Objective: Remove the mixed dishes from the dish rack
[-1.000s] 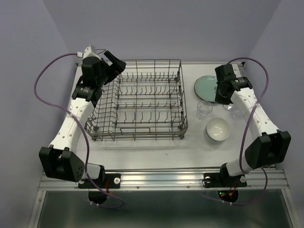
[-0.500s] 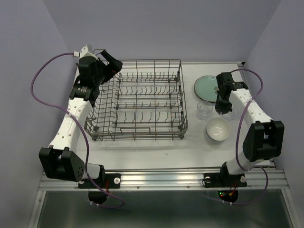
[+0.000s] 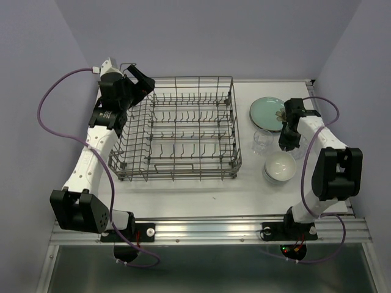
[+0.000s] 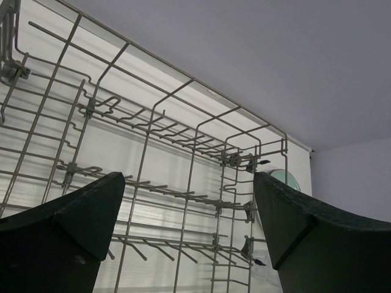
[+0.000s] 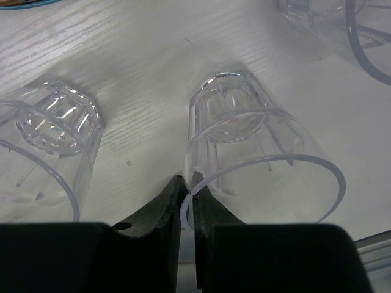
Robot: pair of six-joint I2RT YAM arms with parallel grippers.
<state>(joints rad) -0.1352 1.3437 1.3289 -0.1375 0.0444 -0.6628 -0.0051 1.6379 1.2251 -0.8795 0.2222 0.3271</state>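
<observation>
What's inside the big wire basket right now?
No dishes that I can see in the dish rack, just its own wire tines, with the white table showing through. From above, the open left tool hides a little of its far left corner.

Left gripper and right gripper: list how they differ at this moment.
The left gripper is wide open and holds nothing; the right gripper is shut on the rim of a clear glass. The left gripper hangs above the far left corner of the dish rack; the right gripper is low over the table, right of the rack. Both have dark fingers.
</observation>
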